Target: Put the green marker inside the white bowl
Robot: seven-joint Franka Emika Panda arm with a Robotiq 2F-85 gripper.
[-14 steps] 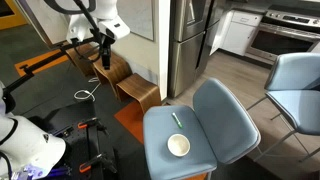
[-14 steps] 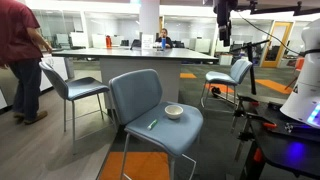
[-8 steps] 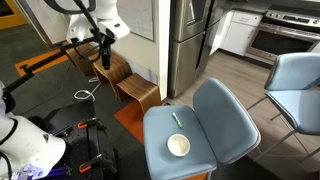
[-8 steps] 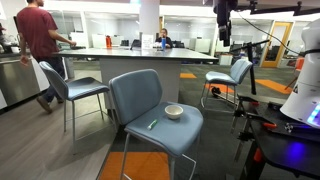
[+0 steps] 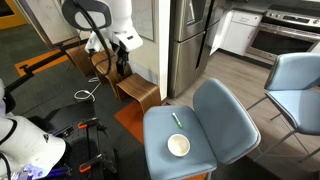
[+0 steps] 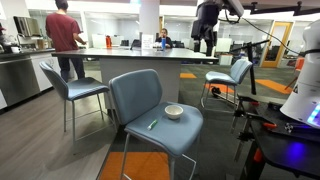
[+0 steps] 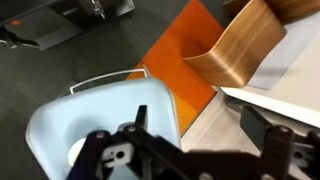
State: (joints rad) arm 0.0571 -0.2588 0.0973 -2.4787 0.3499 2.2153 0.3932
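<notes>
Gripper (image 5: 122, 64): jaws spread, empty, up in the air well apart from the blue chair seat (image 5: 158, 132). It has swung closer to the chair than 0.5 s ago. Green marker (image 5: 177, 120) lies flat on the seat just beside the white bowl (image 5: 179, 146), not touching. Its long axis is diagonal, one end aimed roughly at the bowl; cap end too small to tell. Neither has moved. Room: open office-kitchen, dark floor, orange floor patch (image 7: 178, 55), steel fridge (image 5: 190, 40).
</notes>
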